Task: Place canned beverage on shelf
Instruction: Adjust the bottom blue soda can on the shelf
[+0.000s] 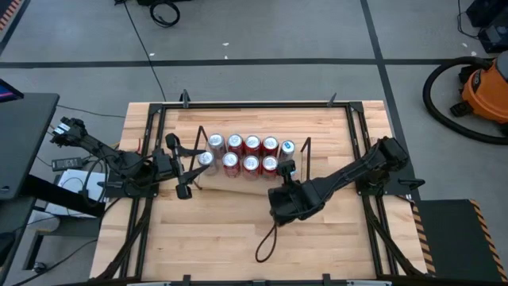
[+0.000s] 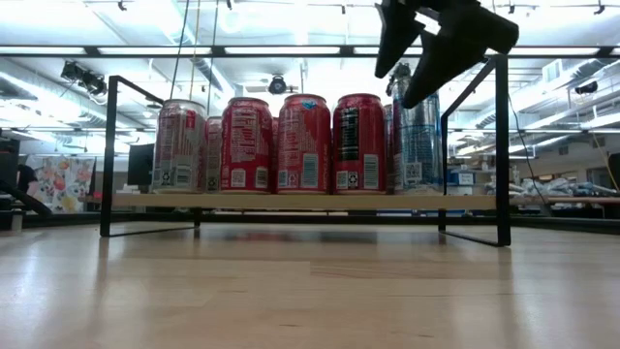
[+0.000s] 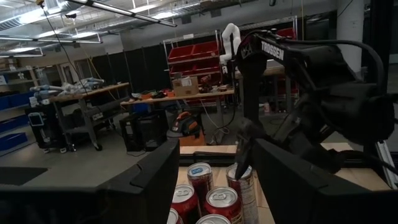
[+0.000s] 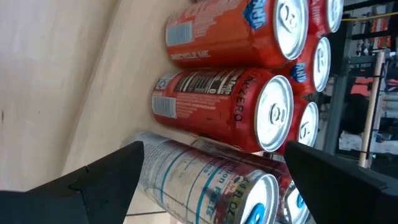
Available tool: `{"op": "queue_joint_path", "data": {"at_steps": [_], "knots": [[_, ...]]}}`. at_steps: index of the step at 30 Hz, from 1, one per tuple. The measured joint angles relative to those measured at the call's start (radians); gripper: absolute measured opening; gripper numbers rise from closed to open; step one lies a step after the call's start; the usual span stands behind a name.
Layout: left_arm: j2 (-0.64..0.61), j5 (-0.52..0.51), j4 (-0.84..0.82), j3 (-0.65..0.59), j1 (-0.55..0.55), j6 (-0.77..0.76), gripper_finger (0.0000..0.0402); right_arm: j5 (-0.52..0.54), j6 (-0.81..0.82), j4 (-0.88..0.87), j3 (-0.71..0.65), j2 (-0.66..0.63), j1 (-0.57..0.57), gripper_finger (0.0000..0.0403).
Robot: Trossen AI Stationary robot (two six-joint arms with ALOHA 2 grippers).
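Silver can [image 4: 205, 180] stands on the shelf [image 2: 291, 200] between the open right claw [image 4: 211, 186].

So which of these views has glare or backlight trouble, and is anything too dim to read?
Low view: bright ceiling lights behind turn the right gripper into a silhouette, though the cans on the shelf stay readable. Left wrist view: the left gripper is nearly black. Right wrist view: can tops glint. High view: evenly lit.
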Motion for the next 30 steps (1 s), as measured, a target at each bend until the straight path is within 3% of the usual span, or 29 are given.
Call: {"op": "queue_joint_path", "data": {"at_steps": [13, 22, 30], "knots": [[0.0, 0.0, 0.0, 0.0, 0.0, 0.0, 0.0215, 0.061, 0.021, 0.016, -0.026, 0.0, 0.052, 0.0398], [0.0, 0.0, 0.0, 0.0, 0.0, 0.0, 0.0215, 0.065, -0.15, 0.222, -0.155, 0.0, 0.142, 0.0395], [0.0, 0.0, 0.001, 0.0, 0.0, -0.001, 0.0215, 0.065, 0.001, 0.248, -0.199, 0.0, 0.144, 0.037]]}}
